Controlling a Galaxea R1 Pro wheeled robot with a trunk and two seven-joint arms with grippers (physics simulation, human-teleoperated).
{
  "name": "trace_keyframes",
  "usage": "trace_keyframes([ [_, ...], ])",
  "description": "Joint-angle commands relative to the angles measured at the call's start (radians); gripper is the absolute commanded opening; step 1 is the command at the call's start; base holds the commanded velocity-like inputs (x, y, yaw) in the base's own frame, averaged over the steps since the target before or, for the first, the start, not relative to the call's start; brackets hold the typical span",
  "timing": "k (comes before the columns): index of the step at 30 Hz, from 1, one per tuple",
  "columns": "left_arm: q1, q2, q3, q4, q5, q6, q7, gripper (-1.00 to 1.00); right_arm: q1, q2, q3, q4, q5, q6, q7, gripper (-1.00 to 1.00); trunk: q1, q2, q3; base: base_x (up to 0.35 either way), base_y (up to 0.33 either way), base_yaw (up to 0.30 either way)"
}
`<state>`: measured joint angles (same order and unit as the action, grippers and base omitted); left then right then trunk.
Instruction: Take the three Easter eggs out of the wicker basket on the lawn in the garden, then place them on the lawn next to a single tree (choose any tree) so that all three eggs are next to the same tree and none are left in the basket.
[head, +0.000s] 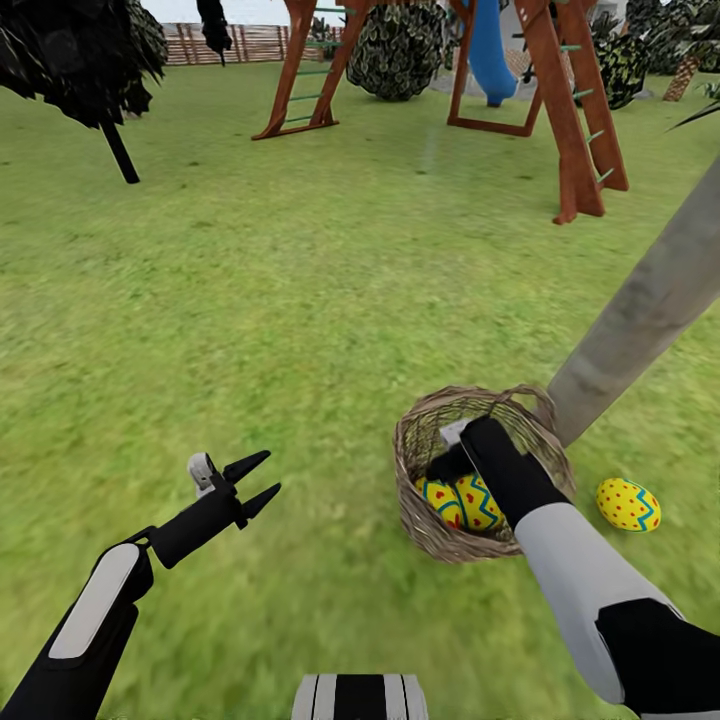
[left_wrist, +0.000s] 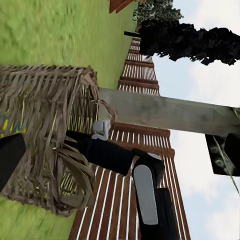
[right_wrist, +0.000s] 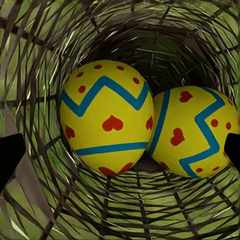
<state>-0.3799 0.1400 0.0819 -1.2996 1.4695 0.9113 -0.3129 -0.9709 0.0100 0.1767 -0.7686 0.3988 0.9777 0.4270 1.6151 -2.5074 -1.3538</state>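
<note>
The wicker basket (head: 425, 505) stands on the lawn (head: 300, 300) close to the pale trunk of a tree (head: 650, 295). Two yellow Easter eggs (head: 441, 500) (head: 480, 500) lie side by side in its bottom. The right wrist view shows them close up, one egg (right_wrist: 106, 117) touching the other (right_wrist: 195, 132). A third egg (head: 628, 504) rests on the grass at the foot of the trunk. My right gripper (head: 447, 468) reaches down inside the basket, open, its fingertips (right_wrist: 10, 155) wide apart above the eggs and holding nothing. My left gripper (head: 256, 485) hangs open and empty over grass, left of the basket.
A wooden playset (head: 560, 110) with a blue slide (head: 490, 50) stands far ahead. A dark thin-trunked tree (head: 90, 50) is at the far left. The left wrist view shows the basket (left_wrist: 45, 135), trunk (left_wrist: 170, 112) and slat fence (left_wrist: 125, 210). Open grass lies all around.
</note>
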Motion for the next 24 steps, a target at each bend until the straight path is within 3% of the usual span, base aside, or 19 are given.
trace_keyframes([
  [1, -0.001, -0.001, 0.001, 0.0, -0.003, 0.005, -0.005, 1.0, -0.001, -0.001, 0.004, -0.017, 0.011, 0.003, 0.008, 1.0, 0.0, -0.001, -0.005, 0.0, 0.0, 0.0],
  [24, -0.001, -0.003, 0.001, 0.0, -0.003, 0.005, -0.004, 1.0, 0.0, -0.015, 0.012, -0.062, 0.009, -0.042, 0.01, 1.0, 0.011, -0.006, -0.094, 0.0, 0.0, 0.0],
])
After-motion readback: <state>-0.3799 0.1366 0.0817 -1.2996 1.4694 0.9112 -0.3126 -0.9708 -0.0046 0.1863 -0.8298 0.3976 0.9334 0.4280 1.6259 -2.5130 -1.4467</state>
